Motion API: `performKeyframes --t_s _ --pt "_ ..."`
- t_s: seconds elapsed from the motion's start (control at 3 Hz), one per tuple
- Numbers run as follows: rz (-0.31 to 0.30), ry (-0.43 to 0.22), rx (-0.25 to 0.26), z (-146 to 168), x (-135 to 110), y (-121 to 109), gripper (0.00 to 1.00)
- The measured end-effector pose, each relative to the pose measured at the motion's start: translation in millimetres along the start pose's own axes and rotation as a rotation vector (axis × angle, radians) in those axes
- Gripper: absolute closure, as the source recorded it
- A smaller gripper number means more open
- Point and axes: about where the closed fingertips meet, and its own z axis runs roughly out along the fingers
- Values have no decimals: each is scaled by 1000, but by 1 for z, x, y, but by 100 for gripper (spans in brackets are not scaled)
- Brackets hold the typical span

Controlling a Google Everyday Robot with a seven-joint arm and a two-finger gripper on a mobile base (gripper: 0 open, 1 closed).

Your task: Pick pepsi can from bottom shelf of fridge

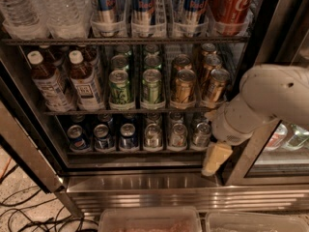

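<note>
The fridge [145, 187] stands open with a dark interior. Its bottom shelf [135, 151] holds a row of short cans. Three dark-blue pepsi cans [102, 137] stand at the left of the row, and three silver cans [177, 135] stand at the right. My white arm [270, 98] reaches in from the right. My cream-coloured gripper [213, 164] points down in front of the shelf's right end. It is just below and right of the rightmost silver can and well right of the pepsi cans, and it holds nothing that I can see.
The middle rack holds green cans [119, 87], gold cans [184, 86] and brown bottles [84, 79]. The top rack holds tall blue-silver cans [144, 4], a red can [231, 4] and water bottles [58, 8]. Clear bins [149, 221] sit at the front. Cables [29, 211] lie at the bottom left.
</note>
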Motion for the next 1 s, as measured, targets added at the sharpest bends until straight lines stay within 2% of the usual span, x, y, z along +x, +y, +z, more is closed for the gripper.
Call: performKeyframes --t_s 0.33,0.67,1.0 --pt "18 -200 16 18 -18 9 0" --pt "65 -409 -32 20 -37 22 0" --pt "104 -469 -50 16 -48 25 0"
